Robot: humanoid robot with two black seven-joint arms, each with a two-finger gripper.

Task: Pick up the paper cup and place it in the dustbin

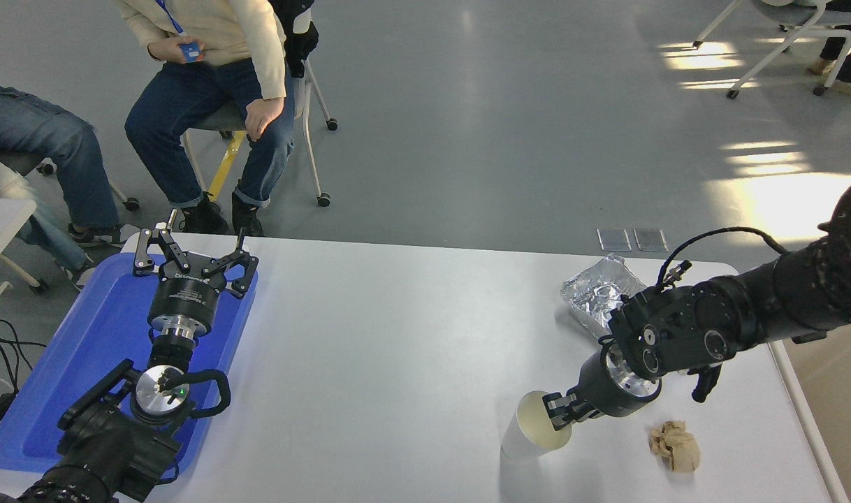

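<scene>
- Your right gripper (pixel 555 413) is clamped on the near-right rim of the paper cup (pixel 530 433), one finger inside the mouth, one outside.
- Cup sits at the table's front, right of centre, tilted: mouth faces up and toward the right, base down-left, long axis leaning off vertical. Can't tell if the base is touching the table.
- Cream inside showing, white wall on the left side.
- Crumpled brown paper ball (pixel 675 446) lies near the cup on its right, apart from it.
- Crinkled foil tray (pixel 597 293) sits farther back by the right arm's wrist.
- Your left gripper (pixel 191 260) is parked over the blue tray (pixel 83 349) at the left, fingers spread, holding nothing.
- White table (pixel 397 335), plain and matte; grey glossy floor beyond with sun patches at the right.
- Seated person (pixel 209 77) at far left; wheeled chairs around.
</scene>
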